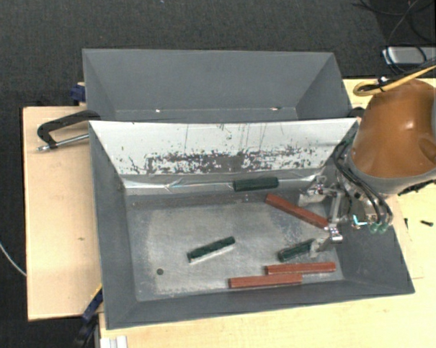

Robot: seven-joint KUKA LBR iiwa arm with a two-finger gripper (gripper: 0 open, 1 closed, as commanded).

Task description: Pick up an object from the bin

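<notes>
Alignment matters most for the step in hand. The tool point(325, 215) sits at about 3 o'clock on the floor of the bin point(112, 232). Its fingers point(334, 234) look spread, released, with nothing clamped. The right end of a slanted red-brown bar point(291, 207) appears to run in between them, so I judge this bar to be the thing to pick.

To do it well, the tool should settle low enough for both pads to meet the bar's long sides squarely, then close. A grip this near the tip may let the bar swing or slip on the lift, so a hold further toward its middle, toward 10 o'clock, would be safer.

A short dark green bar point(296, 251) lies just beside the lower finger, at 4 o'clock, and could be nudged or pinched along. Two more red-brown bars point(264, 281) lie side by side, staggered, by the front wall at 5 o'clock, well clear. A dark green bar point(255, 183) rests against the back wall at 12 o'clock, and a green-and-white bar point(210, 250) lies near 7 o'clock.

The orange cover point(397, 136) and the cables hide the wrist. Whether the fingertips touch the floor or the bar is hard to make out.
</notes>
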